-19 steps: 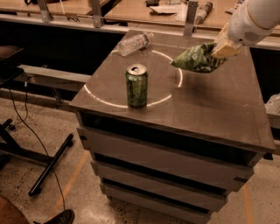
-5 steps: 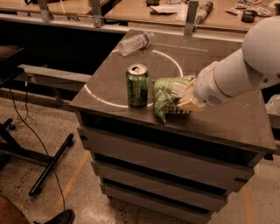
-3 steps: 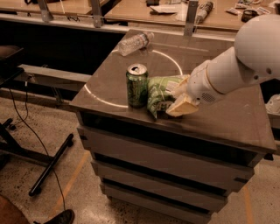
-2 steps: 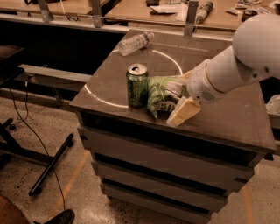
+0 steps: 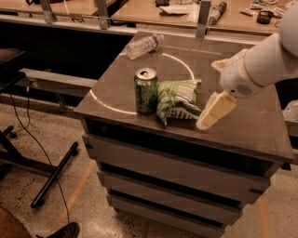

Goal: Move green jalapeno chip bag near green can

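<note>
The green can stands upright near the front left of the dark cabinet top. The green jalapeno chip bag lies crumpled on the top right beside the can, touching or almost touching its right side. My gripper is just right of the bag, open and empty, with one cream finger angled down toward the top near the bag's right edge. The white arm reaches in from the upper right.
A clear plastic bottle lies on its side at the back left of the top. A white circle is marked on the surface. Workbenches with clutter stand behind. A chair base and a cable lie on the floor at left.
The bag was carried from the back right to beside the can and set down. My gripper has let go of it and drawn back to the right.
</note>
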Robot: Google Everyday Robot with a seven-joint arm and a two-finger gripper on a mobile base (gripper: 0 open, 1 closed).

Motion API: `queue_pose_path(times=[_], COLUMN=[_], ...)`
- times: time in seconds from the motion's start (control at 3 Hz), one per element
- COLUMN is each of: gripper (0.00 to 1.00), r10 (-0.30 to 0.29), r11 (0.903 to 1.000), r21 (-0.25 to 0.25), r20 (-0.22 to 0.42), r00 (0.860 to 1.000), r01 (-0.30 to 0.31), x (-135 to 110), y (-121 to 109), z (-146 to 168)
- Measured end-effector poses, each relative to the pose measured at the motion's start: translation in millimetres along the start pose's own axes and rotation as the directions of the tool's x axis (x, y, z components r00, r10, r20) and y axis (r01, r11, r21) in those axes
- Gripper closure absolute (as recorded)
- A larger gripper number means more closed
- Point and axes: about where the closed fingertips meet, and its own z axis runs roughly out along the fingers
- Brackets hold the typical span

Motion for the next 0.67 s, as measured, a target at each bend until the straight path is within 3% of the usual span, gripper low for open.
queue_pose_path(times=[0.33,0.67], gripper=[0.0,0.0], r10=[0.017,0.018], r11=[0.9997,0.9997], r21=[0.015,0.018], r20=[0.011,0.015], r00=[1.0,1.0], r01=[-0.017,-0.018], x=[19.6,23.5], y=[-10.4,-12.5], z=[-27.5,-35.1])
